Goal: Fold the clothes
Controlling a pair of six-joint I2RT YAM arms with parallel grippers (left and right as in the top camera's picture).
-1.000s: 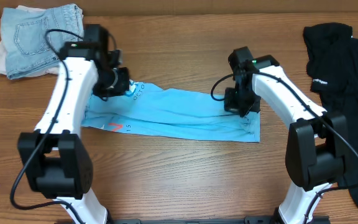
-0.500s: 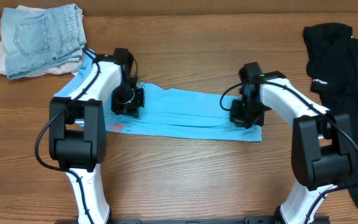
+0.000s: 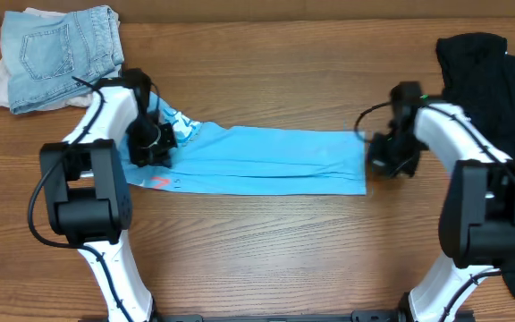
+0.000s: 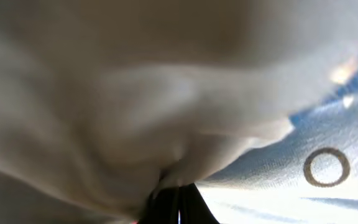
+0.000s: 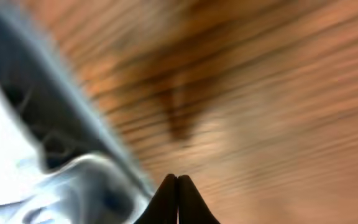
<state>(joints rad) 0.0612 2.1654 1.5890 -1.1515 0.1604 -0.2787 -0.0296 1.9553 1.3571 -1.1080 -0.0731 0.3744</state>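
1. The sky-blue T-shirt (image 3: 266,161) lies across the middle of the desk (image 3: 266,250) as a long, narrow folded band running left to right.
2. Its left end is bunched and raised a little. White lettering (image 3: 182,122) shows there, and a red-orange mark (image 3: 157,182) sits near the front left corner.
3. The left end effector (image 3: 150,148) is on that left end, arm reaching in from the front.
4. In the left wrist view its fingertips (image 4: 166,200) are clenched together. Pale cloth puckers right into them, so I read this as a grip on the shirt fabric. A ring-shaped letter (image 4: 325,167) is visible to the right.
5. The right end effector (image 3: 384,161) sits at the shirt's right edge, just beside the hem, over bare wood.
6. The right wrist view is badly blurred. The fingertips (image 5: 170,200) are pressed shut, with bluish cloth to their left and wood grain beyond. I cannot tell whether any hem is pinched between them.
7. The black shirt (image 3: 481,80) lies crumpled at the far right of the desk, well apart from the blue one. Its small white logo (image 3: 460,117) faces up.
8. Folded jeans (image 3: 56,49) rest on a pale cloth (image 3: 3,85) at the far left corner.
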